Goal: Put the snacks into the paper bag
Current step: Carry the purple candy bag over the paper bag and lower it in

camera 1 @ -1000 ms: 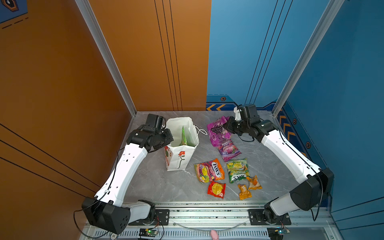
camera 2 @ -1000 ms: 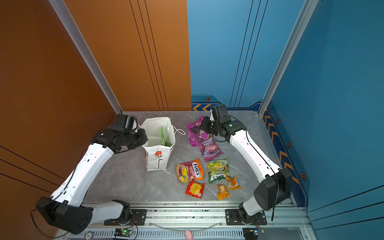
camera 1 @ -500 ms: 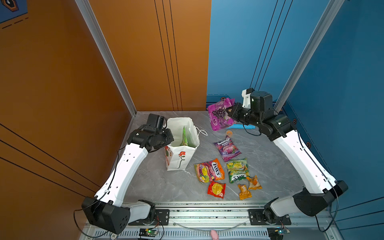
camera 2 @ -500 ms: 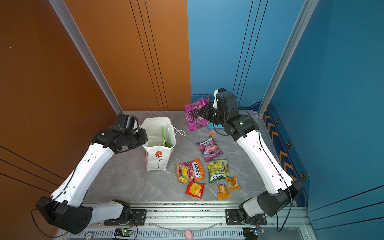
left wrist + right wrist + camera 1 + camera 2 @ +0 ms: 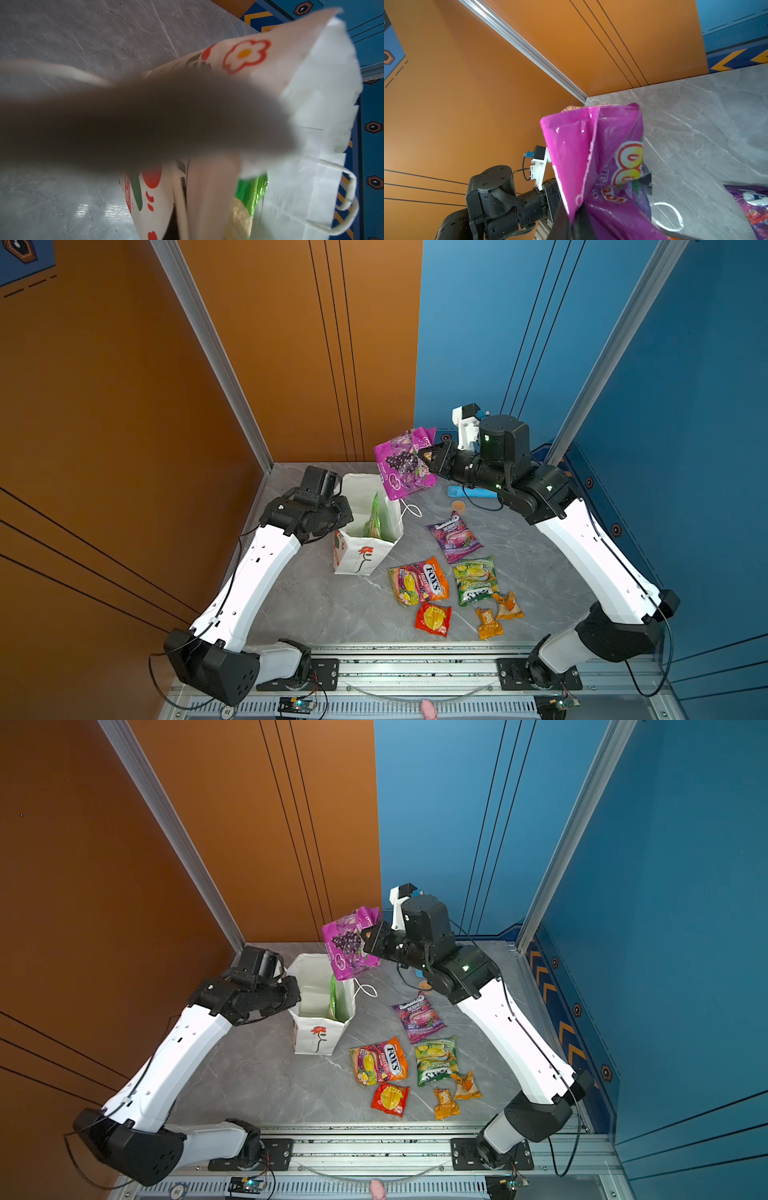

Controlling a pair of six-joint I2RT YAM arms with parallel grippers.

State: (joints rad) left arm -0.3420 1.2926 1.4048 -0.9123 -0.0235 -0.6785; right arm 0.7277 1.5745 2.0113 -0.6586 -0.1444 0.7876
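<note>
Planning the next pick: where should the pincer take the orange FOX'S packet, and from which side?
Probably its far edge, from straight above. The orange FOX'S packet lies flat, face up, so only a thin edge offers a pinch. The red wrapper crowds its near edge and the green packet its right-arm side; beyond the far edge the table is bare.

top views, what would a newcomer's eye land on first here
The bright purple packet hangs in the air in the right gripper, just over the far rim of the white paper bag. The left gripper pinches the bag's left rim, and colourful loose packets lie on the grey table to the bag's right.
</note>
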